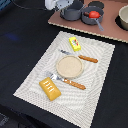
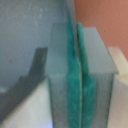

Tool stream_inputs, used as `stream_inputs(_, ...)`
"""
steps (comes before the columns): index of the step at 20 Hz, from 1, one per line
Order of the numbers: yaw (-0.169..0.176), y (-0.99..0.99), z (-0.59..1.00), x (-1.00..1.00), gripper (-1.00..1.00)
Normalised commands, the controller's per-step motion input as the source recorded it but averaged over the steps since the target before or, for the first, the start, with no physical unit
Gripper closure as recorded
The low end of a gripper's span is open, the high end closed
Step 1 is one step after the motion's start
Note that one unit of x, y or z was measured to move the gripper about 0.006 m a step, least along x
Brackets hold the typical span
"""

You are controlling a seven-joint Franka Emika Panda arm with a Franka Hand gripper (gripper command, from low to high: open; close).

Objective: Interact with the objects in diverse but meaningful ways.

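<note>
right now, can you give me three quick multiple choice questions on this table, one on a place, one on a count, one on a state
1. Where is the red tomato?
A. on the plate
B. on the orange block
C. in a dark pot on the brown board

2. How many wooden-handled utensils lie on the mat?
A. two
B. one
C. four

3. How does the tool stand?
A. wide open
B. shut on a pot's wall
C. clamped on the tomato

Key: 1 C, the red shape sits inside the pot's rim. 2 A, a fork and a knife flank the plate. 3 B, in the wrist view the green pads pinch a pot's wall between them.
</note>
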Motion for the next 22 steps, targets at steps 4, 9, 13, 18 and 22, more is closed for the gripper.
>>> stream_inputs(4, 0.055, -0.01, -0.19, -0.06, 1.00)
stream_inputs(9, 0.133, -0.07, -0.30, -0.50, 1.00)
stream_inputs(13, 0.152, 0.00, -0.49, -0.91, 1.00)
stream_inputs(18, 0.126, -0.08, -0.32, -0.89, 1.00)
stream_inputs(22, 0.010, -0.43, 0.66, -0.01, 1.00)
